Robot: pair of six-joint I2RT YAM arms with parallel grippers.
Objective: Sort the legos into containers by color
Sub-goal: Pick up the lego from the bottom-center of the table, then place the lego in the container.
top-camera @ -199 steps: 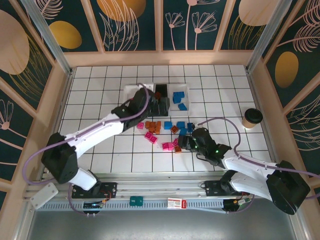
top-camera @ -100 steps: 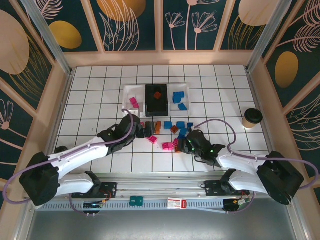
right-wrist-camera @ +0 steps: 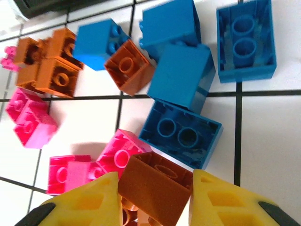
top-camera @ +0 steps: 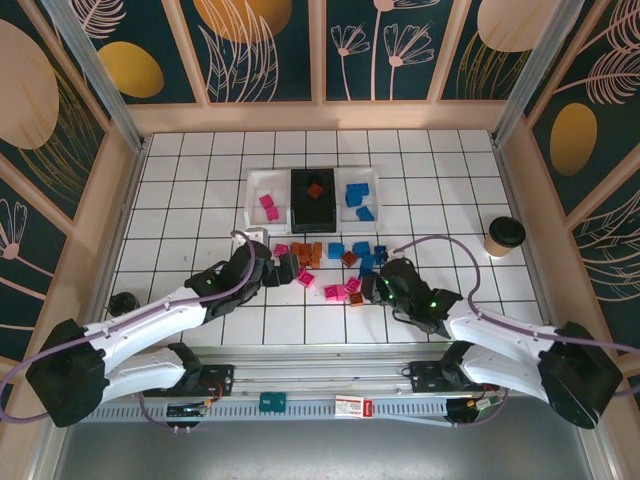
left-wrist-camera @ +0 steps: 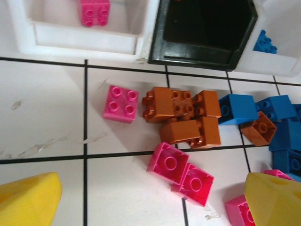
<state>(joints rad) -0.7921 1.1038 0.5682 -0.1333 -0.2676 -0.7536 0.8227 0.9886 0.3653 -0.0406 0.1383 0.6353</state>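
While the loose bricks lie in a pile on the white tiled bench, both arms reach into it from the near edge.

1. The left end effector hangs over the left part of the pile. Its yellow fingers stand wide apart with nothing gripped. Below it sit a touching pair of pink bricks, a single pink brick and a cluster of orange-brown bricks.
2. The right end effector is at the near right part of the pile, clamped on an orange-brown brick that touches both fingers. It cannot be told whether this brick is clear of the bench. Blue bricks lie just beyond it, two of them underside up.

Three bins stand side by side beyond the pile, touching one another:

- The left white bin holds two pink pieces.
- The black bin in the middle holds one orange-brown piece.
- The right white bin holds three blue pieces.

A paper cup stands well apart at the right.
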